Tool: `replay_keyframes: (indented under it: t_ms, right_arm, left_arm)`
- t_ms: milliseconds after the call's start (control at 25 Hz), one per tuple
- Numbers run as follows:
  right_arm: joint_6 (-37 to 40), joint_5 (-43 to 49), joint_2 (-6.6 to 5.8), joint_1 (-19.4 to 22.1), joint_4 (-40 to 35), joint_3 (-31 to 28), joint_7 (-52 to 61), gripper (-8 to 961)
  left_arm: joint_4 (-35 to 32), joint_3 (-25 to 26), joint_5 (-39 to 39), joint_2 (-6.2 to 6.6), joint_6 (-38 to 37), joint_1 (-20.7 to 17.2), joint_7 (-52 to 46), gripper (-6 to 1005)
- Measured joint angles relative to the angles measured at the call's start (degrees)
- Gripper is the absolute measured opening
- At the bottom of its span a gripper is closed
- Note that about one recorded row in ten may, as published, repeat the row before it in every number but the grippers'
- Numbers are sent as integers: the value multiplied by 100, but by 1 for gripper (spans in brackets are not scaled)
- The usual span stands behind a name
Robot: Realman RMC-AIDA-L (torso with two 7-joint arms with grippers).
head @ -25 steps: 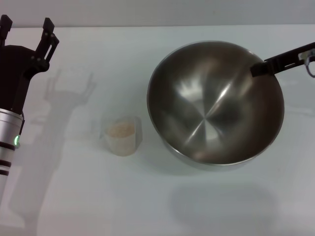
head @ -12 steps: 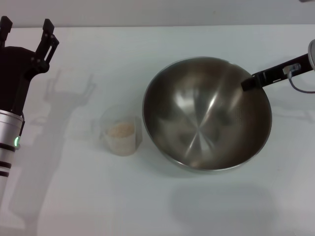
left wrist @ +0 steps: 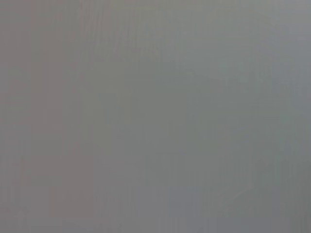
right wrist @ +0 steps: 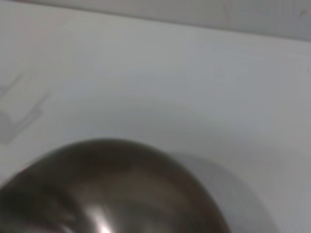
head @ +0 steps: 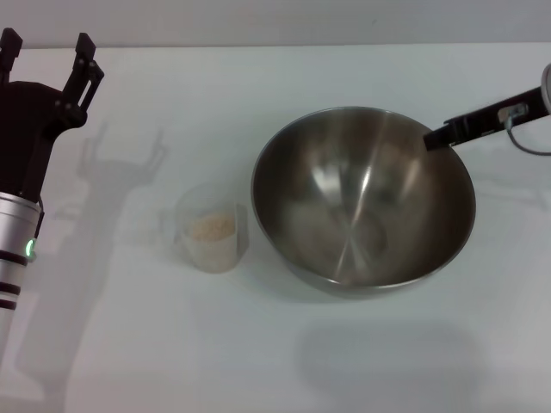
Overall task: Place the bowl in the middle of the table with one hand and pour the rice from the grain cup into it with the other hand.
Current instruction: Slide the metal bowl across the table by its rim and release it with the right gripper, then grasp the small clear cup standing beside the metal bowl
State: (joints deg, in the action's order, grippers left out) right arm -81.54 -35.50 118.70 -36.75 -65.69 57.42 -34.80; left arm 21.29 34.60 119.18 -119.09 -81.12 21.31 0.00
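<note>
The steel bowl (head: pixel 362 198) sits on the white table (head: pixel 284 344), a little right of the middle. My right gripper (head: pixel 435 138) reaches in from the right edge and is shut on the bowl's far right rim. The bowl's rim also fills the lower part of the right wrist view (right wrist: pixel 112 194). The clear grain cup (head: pixel 213 228) stands just left of the bowl, with pale rice (head: pixel 211 226) in it. My left gripper (head: pixel 47 43) is open and empty at the far left, well away from the cup. The left wrist view shows only plain grey.
The left arm's dark body and silver forearm (head: pixel 17 224) run down the left edge of the table. The table's far edge (head: pixel 275 45) meets a grey wall.
The bowl has come down and slightly left with my right gripper and now rests lower on the table. The cup and the left arm have not moved.
</note>
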Motion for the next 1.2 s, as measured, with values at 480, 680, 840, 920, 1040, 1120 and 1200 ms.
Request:
replay_keyframes:
  t_ms: [480,680,840,920,1040,1120,1200]
  right_arm:
    - [866,-268,43,377,-1025,534,-167,305]
    - [2342,-711,56,846,-1620,1292,-524,504]
    - [4344,-842,63,1370,-1745,2284,-667,530]
    - [5455,-841,64,1576,-1658,2813,-687,543]
    - [7447,-782,64,1792,-1310,3673,-700,542]
    - [8904,-739,66,1844,-893,4255,-702,542]
    - [10207,-724,66,1840,-418,4755,-668,542]
  left_arm:
    - [16,-67,0,0,-3,-44,0,870]
    - [17,-67,1,0,-55,-60,0,870]
    - [16,-68,0,1,-122,-79,0,870]
    - [16,-68,0,1,-133,-89,0,870]
    - [17,-67,0,0,-158,-115,0,870]
    - [22,-75,0,1,-203,-134,0,871]
    - [23,-119,0,1,-272,-157,0,871]
